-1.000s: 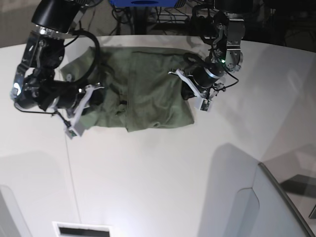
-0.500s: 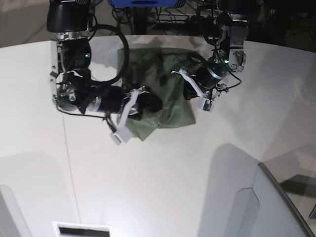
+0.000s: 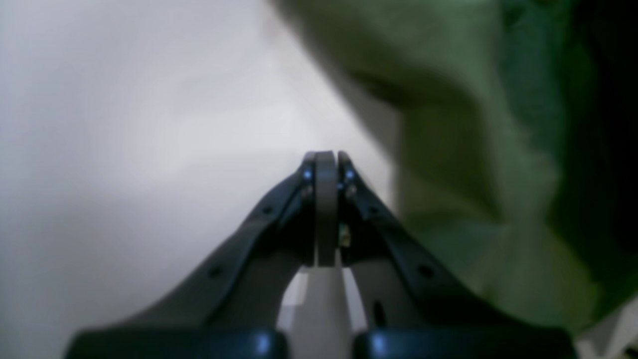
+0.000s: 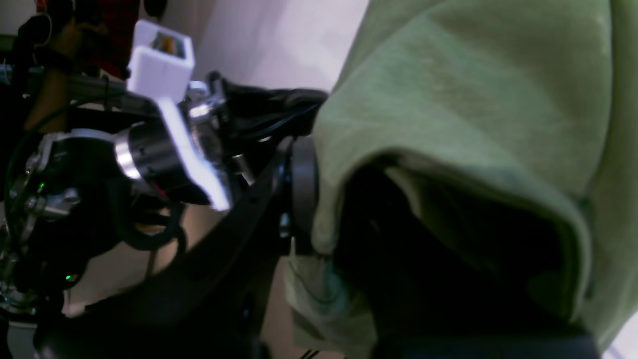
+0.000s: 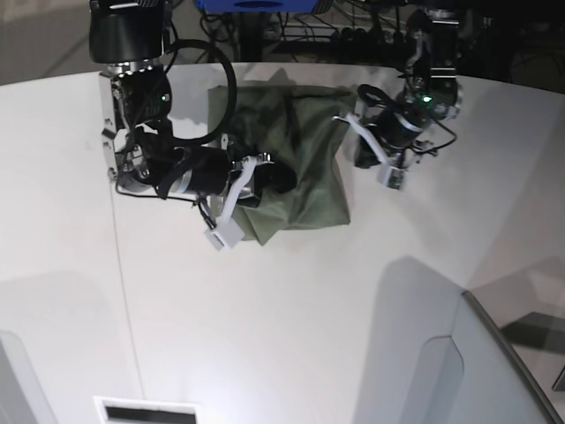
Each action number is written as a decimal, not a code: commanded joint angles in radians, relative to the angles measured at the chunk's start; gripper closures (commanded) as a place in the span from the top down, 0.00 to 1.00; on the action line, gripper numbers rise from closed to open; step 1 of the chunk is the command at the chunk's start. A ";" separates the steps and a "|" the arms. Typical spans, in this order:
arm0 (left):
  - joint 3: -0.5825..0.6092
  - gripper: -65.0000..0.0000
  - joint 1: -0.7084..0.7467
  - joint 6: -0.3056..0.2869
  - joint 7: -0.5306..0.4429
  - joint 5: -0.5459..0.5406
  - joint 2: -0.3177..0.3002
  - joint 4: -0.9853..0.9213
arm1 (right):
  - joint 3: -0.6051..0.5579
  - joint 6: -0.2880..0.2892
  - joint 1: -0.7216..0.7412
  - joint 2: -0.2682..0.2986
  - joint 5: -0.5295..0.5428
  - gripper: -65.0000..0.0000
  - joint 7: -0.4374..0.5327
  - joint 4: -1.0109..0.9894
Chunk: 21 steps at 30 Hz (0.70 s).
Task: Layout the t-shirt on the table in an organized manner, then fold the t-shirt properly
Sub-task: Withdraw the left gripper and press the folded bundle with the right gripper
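Note:
The olive-green t-shirt [image 5: 305,168] lies on the white table [image 5: 265,309] at the back, its left side doubled over onto the middle. My right gripper [image 5: 275,181] is shut on that folded-over layer above the shirt. In the right wrist view the cloth [image 4: 473,99] drapes over one finger pad [image 4: 303,189]; the other finger is hidden. My left gripper [image 5: 360,159] is just off the shirt's right edge. In the left wrist view it [image 3: 326,162] is shut and empty over bare table [image 3: 124,124], with the shirt [image 3: 473,149] to its right.
A grey angled panel [image 5: 468,371] stands at the front right. A thin dark seam [image 5: 124,291] runs down the table's left side, and a slot [image 5: 146,411] sits at the front edge. Cables and a blue object [image 5: 256,4] lie behind the table.
My right gripper has carried the shirt's left side rightward over the middle, narrowing the shirt. My left gripper has come off the shirt's right side and moved up and right.

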 commanded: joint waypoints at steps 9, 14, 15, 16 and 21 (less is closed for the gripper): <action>-0.309 0.00 0.143 0.005 -0.023 -0.013 -0.032 0.226 | -0.001 0.007 0.041 -0.007 0.034 0.00 0.073 -0.138; -0.468 0.00 0.285 0.005 -0.023 -0.002 -0.015 0.312 | -0.001 0.007 0.050 -0.007 0.034 0.00 0.073 -0.142; -0.501 0.00 0.301 0.005 -0.023 -0.002 -0.015 0.306 | -0.001 0.007 0.055 -0.007 0.034 0.00 0.074 -0.145; -0.531 0.00 0.308 0.005 -0.026 -0.002 -0.015 0.290 | -0.001 0.007 0.055 -0.008 0.034 0.00 0.074 -0.145; -0.674 0.00 0.310 0.005 -0.029 -0.013 -0.015 0.238 | -0.027 0.007 0.056 -0.011 0.037 0.00 0.076 -0.150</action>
